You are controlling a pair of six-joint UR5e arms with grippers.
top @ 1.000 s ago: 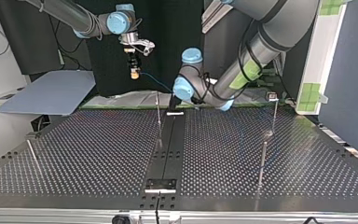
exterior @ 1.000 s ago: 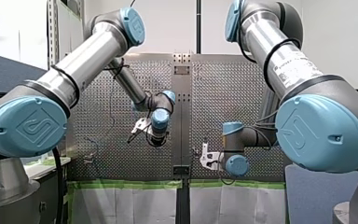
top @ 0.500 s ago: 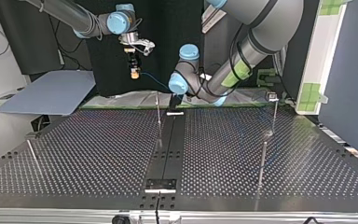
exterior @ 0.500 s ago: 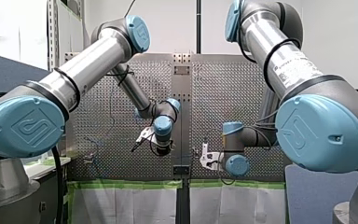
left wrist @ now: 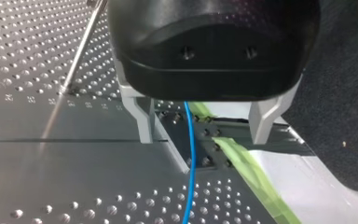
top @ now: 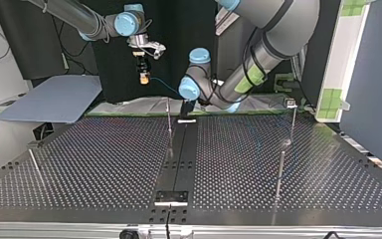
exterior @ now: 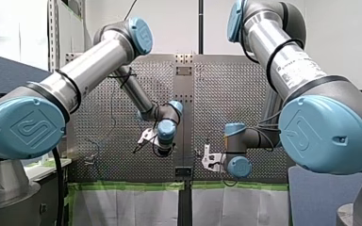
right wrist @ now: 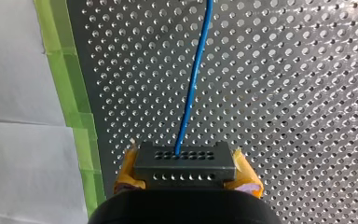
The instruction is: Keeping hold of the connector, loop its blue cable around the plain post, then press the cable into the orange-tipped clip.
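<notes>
- A thin rod (top: pixel 36 167) stood on the perforated table (top: pixel 104 164) at the top view's far left. It was well apart from both pincers and on the near side of them.
- My right pincer (top: pixel 143 78) hung in the air beyond the table's far edge, pointing down. Its yellow pads (right wrist: pixel 127 173) were clamped on the two ends of the connector (right wrist: pixel 185 161), a grey block with rows of small holes.
- The blue cable (right wrist: pixel 195 74) left the connector's face and ran straight ahead of my right pincer over the perforated plate. A strip of green tape (right wrist: pixel 67 93) and a white sheet (right wrist: pixel 18 149) lay off to one side of that pincer.
- In the top view the cable sloped down from under my right pincer toward my left pincer (top: pixel 186 113), which stood low at the table's far edge.
- My left pincer's metal fingers (left wrist: pixel 142 116) stood wide apart and held nothing. The cable passed between them, touching neither, and ran on ahead of the pincer over the table.
- A plain post (left wrist: pixel 81 46) stood beside my left pincer, outside its fingers, and the cable was not around it.
- Further right in the top view, well apart from both pincers, stood a post with a small head (top: pixel 292 105) and another bare post (top: pixel 280 172). I could not make out an orange tip on either.
</notes>
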